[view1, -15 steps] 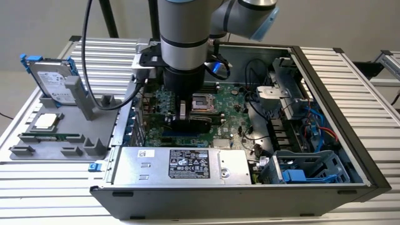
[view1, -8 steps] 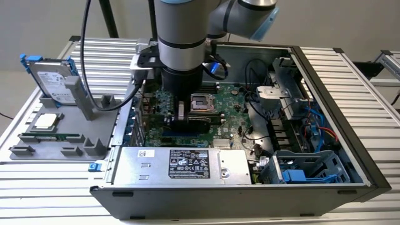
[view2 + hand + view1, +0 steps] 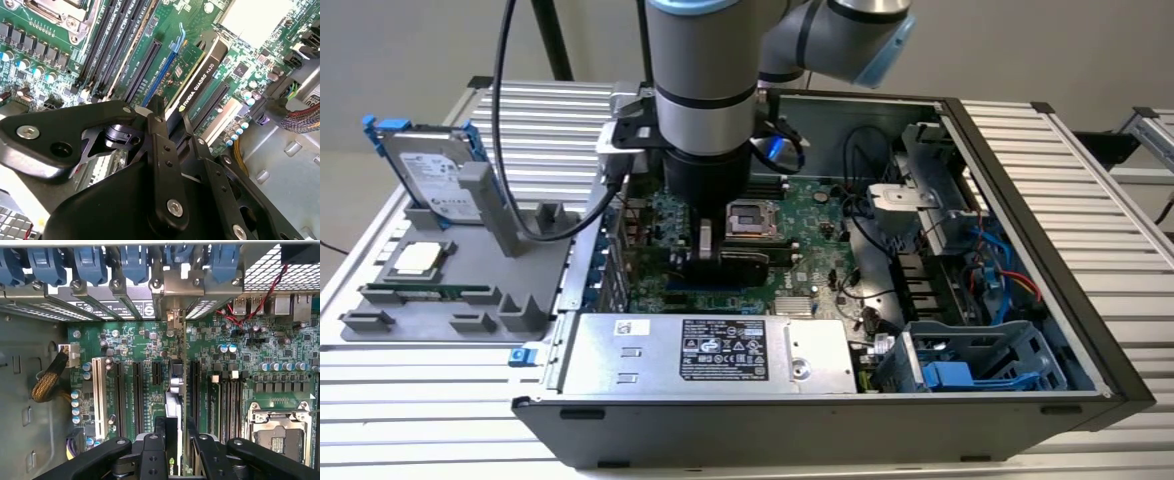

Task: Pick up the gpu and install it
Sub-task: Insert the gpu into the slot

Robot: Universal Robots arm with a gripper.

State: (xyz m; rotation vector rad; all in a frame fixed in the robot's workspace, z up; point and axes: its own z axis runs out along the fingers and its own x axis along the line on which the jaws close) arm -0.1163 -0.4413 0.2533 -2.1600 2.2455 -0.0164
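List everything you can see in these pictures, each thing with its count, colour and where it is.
Thin green expansion card with black cooler (gpu): one, held edge-on between the gripper's fingers, over the motherboard's long slots.
Green motherboard: one, on the floor of the open case.
Dark grey computer case: one, lying open on the slatted table.
Silver power supply box: one, along the case's near wall.
Silver hard drive with blue rails: one, upright in the grey holder at the exterior view's left.
Grey parts holder: one, on the table beside the case.
Narrow green memory stick: one, lying in the holder.
Black gripper: one, shut on the gpu.
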